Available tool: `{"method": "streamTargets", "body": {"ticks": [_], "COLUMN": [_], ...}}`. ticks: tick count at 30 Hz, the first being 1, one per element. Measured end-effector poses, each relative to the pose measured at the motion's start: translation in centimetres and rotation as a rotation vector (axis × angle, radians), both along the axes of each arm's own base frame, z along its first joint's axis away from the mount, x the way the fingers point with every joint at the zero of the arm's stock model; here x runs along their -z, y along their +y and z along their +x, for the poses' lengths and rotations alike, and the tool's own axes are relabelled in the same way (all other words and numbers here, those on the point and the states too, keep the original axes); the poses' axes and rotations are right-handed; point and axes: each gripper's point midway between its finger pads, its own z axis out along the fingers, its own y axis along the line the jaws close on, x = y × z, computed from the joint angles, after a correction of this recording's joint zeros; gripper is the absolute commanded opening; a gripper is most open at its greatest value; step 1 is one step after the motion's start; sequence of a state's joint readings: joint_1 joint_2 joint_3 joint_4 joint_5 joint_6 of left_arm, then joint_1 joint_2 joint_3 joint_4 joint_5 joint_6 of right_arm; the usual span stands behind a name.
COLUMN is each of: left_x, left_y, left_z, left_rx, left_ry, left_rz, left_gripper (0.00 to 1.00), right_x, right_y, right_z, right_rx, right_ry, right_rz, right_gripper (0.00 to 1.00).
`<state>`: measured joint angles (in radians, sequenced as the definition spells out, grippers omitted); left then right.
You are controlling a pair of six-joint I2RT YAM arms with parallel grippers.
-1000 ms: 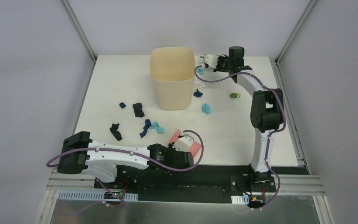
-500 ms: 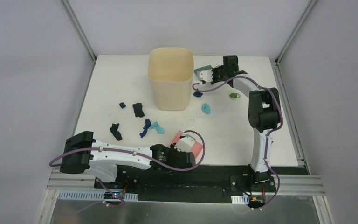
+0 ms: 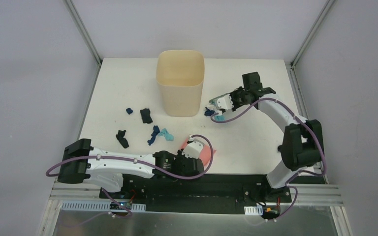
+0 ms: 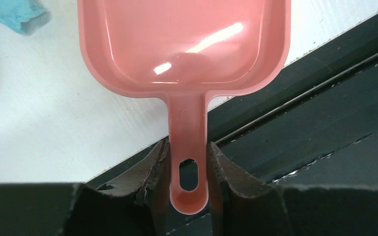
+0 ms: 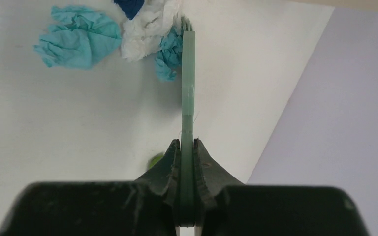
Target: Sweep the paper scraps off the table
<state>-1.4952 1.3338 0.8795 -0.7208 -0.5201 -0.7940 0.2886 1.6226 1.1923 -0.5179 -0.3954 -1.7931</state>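
My right gripper (image 3: 225, 102) is shut on the thin green hand brush (image 5: 188, 98), just right of the bin. The brush tip touches a cluster of paper scraps: a teal wad (image 5: 78, 42), a white wad (image 5: 147, 27), a small teal wad (image 5: 167, 56) and a dark blue one (image 5: 130, 6). A green scrap (image 5: 156, 160) lies under my right gripper. My left gripper (image 3: 193, 149) is shut on the handle of the pink dustpan (image 4: 184, 44) at the table's near edge. More scraps lie left of it: teal (image 3: 165, 133), dark blue (image 3: 154, 135), black (image 3: 122, 138).
A tall beige bin (image 3: 179, 81) stands at the back middle of the white table (image 3: 118, 78). A black scrap (image 3: 146, 115) and a small dark blue scrap (image 3: 129, 111) lie left of the bin. Metal posts stand at the rear corners.
My right arm has swung from the back of the table beside the bin toward the front, dragging the brush down onto the scraps right of the bin. The left arm shifted slightly.
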Motion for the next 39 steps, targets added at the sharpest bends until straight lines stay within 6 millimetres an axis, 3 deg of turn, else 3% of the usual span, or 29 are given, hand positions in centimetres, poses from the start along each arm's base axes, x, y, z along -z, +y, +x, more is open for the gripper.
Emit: {"method": "streamTargets", "body": {"ticks": [6,9,12,17,19,21,26,31,34,39], "left_x": [-0.4,-0.5,-0.3,0.0,0.2,0.4,0.5,0.4,0.1,0.9], "left_y": [0.1,-0.5,-0.9,-1.1,-0.9,-0.6,-0.4,-0.2,-0.3,0.8], "left_z": [0.3,0.3,0.2,0.7,1.2,1.6,2.2,2.7,2.7,1.3], "left_rx": [0.065,0.095,0.123,0.103,0.083,0.065,0.060,0.065,0.060,0.058], "left_ry": [-0.030,-0.037,-0.026,0.012,0.021,0.039,0.080,0.074,0.055,0.042], "left_rz": [0.080,0.092,0.095,0.081,0.086,0.089,0.088,0.093,0.058,-0.022], "left_gripper": [0.09,0.09,0.09,0.14,0.22,0.30,0.50,0.57,0.61,0.62], "right_x": [-0.3,-1.5,-3.4,-10.2,-12.1,-12.7,-10.3,-6.4,-5.5,-6.3], "right_y": [-0.7,-1.2,-2.0,-4.2,-5.4,-7.0,-11.6,-14.7,-15.0,-14.4], "right_z": [-6.9,-8.6,-9.1,-6.5,-5.5,-4.8,-1.3,2.7,2.8,3.2], "right_rx": [0.027,0.122,0.274,0.575,0.684,0.794,1.072,1.269,1.323,1.344], "right_ry": [0.117,0.175,0.227,0.209,0.184,0.166,0.168,0.249,0.283,0.284], "right_rz": [-0.008,0.041,0.108,0.298,0.368,0.416,0.441,0.450,0.473,0.544], "right_gripper": [0.00,0.00,0.00,0.00,0.00,0.00,0.00,0.00,0.00,0.00]}}
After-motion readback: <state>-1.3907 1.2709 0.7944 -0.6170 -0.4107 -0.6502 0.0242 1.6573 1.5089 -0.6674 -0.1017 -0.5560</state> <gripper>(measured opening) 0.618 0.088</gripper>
